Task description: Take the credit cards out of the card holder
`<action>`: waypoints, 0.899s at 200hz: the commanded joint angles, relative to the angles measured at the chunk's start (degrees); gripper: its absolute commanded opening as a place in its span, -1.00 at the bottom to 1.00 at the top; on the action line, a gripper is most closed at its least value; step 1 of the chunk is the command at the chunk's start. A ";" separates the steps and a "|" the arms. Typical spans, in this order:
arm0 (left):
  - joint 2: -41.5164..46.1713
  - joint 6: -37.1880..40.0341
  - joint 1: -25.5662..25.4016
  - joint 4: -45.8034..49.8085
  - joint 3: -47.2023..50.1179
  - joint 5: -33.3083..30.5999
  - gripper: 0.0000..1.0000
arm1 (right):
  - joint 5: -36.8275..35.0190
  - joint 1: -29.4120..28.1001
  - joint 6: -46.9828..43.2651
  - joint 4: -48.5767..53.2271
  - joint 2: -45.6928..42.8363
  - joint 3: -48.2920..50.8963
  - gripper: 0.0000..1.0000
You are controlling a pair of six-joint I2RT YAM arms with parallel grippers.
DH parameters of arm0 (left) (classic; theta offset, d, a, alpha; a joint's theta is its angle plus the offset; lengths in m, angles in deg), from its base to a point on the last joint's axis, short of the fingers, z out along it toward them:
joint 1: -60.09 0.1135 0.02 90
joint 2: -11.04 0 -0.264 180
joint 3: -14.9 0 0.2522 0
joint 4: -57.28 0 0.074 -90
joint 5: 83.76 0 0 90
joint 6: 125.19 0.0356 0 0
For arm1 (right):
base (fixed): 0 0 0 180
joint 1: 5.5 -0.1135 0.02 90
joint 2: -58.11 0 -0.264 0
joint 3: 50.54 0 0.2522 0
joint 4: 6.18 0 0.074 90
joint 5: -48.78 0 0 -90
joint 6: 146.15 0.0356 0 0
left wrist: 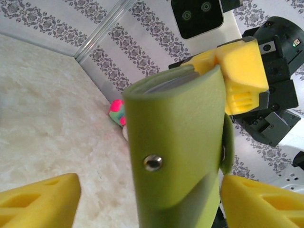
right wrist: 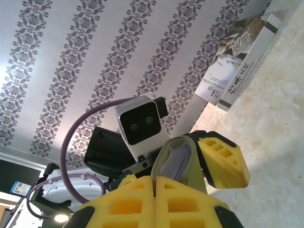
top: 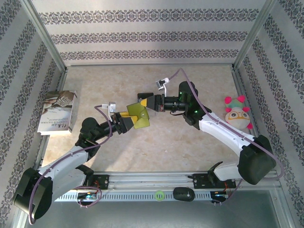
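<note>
The olive-green card holder [top: 138, 116] hangs above the middle of the table between both arms. My right gripper [top: 145, 104] is shut on its upper edge, its two yellow pads pressed together in the right wrist view [right wrist: 153, 183]. In the left wrist view the holder [left wrist: 178, 137] stands upright with a metal snap stud [left wrist: 153, 162] facing the camera. My left gripper [left wrist: 149, 199] is open around its lower part, with a clear gap on the left side. A pale grey layer [right wrist: 175, 160] shows inside the fold. Whether it is the credit cards or the pocket I cannot tell.
A printed booklet [top: 58, 112] lies at the left wall. A plush toy [top: 237, 113] sits at the right wall. Patterned walls close the table on three sides, and a metal rail [top: 152, 180] runs along the near edge.
</note>
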 commanded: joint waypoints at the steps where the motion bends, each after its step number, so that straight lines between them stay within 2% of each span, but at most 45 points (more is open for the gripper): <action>1: 0.71 -0.34 -0.36 -3.79 -0.26 2.24 0.39 | 0.39 -1.06 0.50 -3.48 -0.80 -2.12 -1.00; 22: -0.70 -3.23 -0.34 -8.54 -0.46 3.33 0.09 | 0.03 -1.50 1.27 -4.44 1.04 -1.73 -1.00; 45: -1.68 -4.43 -0.37 -9.93 -0.57 3.50 -0.41 | -0.95 -1.60 1.30 -3.95 2.39 -1.48 -1.00; 70: -1.17 -4.09 -0.44 -7.25 -0.52 2.30 -0.70 | -5.54 -0.10 -1.34 2.66 1.52 -0.42 -1.00; 95: -0.37 -2.03 -2.34 -1.04 -1.76 -0.14 -0.99 | -12.42 1.79 -5.43 10.21 -1.28 2.48 -0.46; 108: 0.09 0.07 -4.73 4.60 -3.09 -3.72 -1.00 | -17.80 2.20 -9.37 16.52 -3.43 3.35 -0.27; 137: -2.16 3.81 -9.57 22.72 -8.80 -15.98 -1.00 | -31.91 1.39 -17.70 29.75 -8.10 4.04 -0.04; 154: -6.01 2.41 -11.10 25.59 -10.16 -20.50 -1.00 | -39.47 -0.31 -20.90 33.91 -10.16 4.96 0.06; 180: -11.17 1.94 -13.94 29.57 -13.44 -26.37 -1.00 | -44.46 -4.17 -23.41 36.26 -10.15 5.73 0.09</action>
